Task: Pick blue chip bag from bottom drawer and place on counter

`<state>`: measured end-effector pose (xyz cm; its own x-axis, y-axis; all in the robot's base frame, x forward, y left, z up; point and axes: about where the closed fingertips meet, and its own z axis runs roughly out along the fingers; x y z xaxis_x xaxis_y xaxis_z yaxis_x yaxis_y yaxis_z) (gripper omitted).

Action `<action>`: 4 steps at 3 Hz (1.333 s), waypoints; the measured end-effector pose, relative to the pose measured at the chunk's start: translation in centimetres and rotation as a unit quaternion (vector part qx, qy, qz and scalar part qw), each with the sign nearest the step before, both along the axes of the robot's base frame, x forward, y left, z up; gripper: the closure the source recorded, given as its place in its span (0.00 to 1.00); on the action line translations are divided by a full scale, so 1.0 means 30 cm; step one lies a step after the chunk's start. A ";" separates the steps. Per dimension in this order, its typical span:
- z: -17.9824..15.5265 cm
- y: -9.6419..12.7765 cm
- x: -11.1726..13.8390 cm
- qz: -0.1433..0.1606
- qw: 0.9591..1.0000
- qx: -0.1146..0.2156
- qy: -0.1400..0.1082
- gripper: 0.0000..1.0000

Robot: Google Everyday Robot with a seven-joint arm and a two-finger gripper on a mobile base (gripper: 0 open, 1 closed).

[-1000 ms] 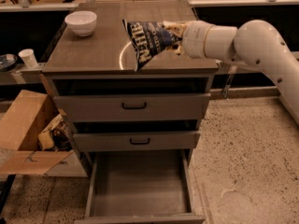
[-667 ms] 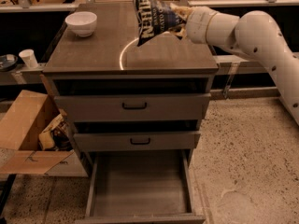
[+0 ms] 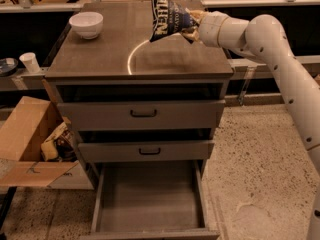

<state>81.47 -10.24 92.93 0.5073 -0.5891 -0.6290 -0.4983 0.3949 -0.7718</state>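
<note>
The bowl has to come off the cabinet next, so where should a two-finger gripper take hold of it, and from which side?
I would take the white bowl by its rim, one finger inside and one outside, coming straight down from above: it stands upright, mouth open, at the back-left corner of the counter. The gripper is over the back right, holding the blue chip bag.

Foil of blue chip bag [image 3: 169, 20] glossy, wrinkled; counter [image 3: 100, 54] smooth, matt; hand [image 3: 191, 27] above counter, perhaps plastic.
</note>
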 end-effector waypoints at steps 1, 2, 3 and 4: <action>-0.049 -0.008 0.035 0.002 1.000 0.016 0.023 0.21; -0.083 -0.008 0.054 0.005 0.999 0.025 0.037 0.01; -0.071 -0.028 0.053 0.000 0.999 0.026 0.031 0.00; -0.016 -0.077 0.031 -0.022 1.000 0.020 0.011 0.00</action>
